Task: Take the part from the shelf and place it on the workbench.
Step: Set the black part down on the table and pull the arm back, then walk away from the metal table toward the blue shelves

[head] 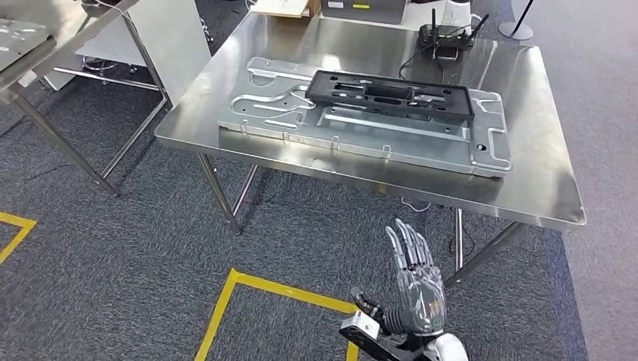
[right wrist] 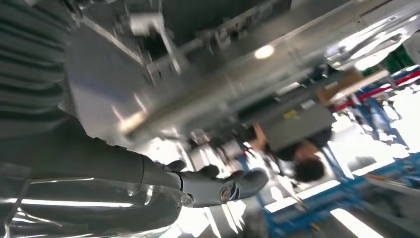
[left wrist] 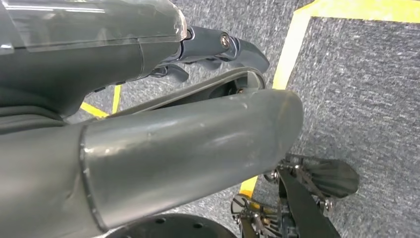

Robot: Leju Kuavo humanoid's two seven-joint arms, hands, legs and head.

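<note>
Workbench (head: 527, 180): stainless-steel table, square top on thin metal legs, standing on grey carpet (head: 113, 256). Top is reflective and carries the items below.

Base plate (head: 286, 113): large flat silver metal panel, lying flat across the middle of the workbench top. Stamped ribs, cut-outs and small tabs along its near edge; corners notched. It serves as the tray-like support for the part.

Part (head: 391, 94): long black rectangular frame, plastic-looking, with many rectangular openings and raised ribs along its length. It lies flat on top of the base plate, toward the plate's far long edge, its long side parallel with the plate. No hand touches it.

Second table (head: 45, 45): steel frame with thin legs, at the far left of the head view, well apart from the workbench; a silver panel lies on its upper surface.

Floor tape (head: 256, 284): yellow lines on the carpet, forming a corner in front of the workbench; another strip at the left edge.

Right hand (head: 412, 282): grey and dark, raised below the near edge of the workbench, upright, fingers straight up and close together, holding nothing.

Left hand (left wrist: 218, 47): seen close in its wrist view over carpet and yellow tape; nothing is seen in it, though whether the fingers are spread or curled cannot be told.

Black device with antennas (head: 448, 34): small, at the far edge of the workbench, with a cable running from it.
</note>
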